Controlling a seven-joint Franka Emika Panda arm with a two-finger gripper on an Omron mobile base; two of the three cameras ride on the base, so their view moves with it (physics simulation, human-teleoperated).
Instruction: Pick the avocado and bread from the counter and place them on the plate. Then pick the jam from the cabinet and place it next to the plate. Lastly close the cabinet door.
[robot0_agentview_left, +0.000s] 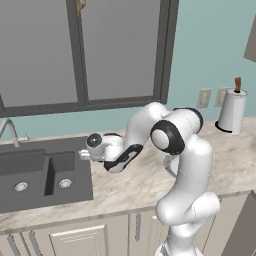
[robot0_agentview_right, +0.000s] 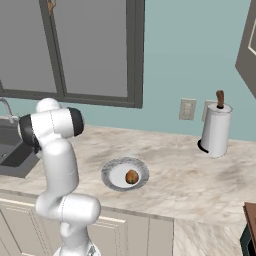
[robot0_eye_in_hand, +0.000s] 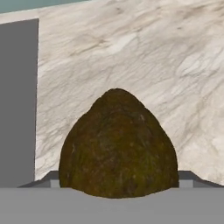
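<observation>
Here, in the hand view, you look straight at the avocado: a dark olive-brown, rough-skinned lump with a blunt peak, filling the lower middle of the frame and sitting on the beige marbled worktop. The fingers show at both sides of its base, and you can tell that they are closed on it. A flat dark grey panel runs down the left edge of that frame.

In the left base view the arm bends low toward the centre-left of the frame, its hand just right of the dark grey sink.

In the right base view the plate, white in the centre with a grey speckled rim, lies at the lower middle of the frame, and the bread, a small orange-brown ball, rests on it. A paper-towel roll stands upright at the right, near the wall.
</observation>
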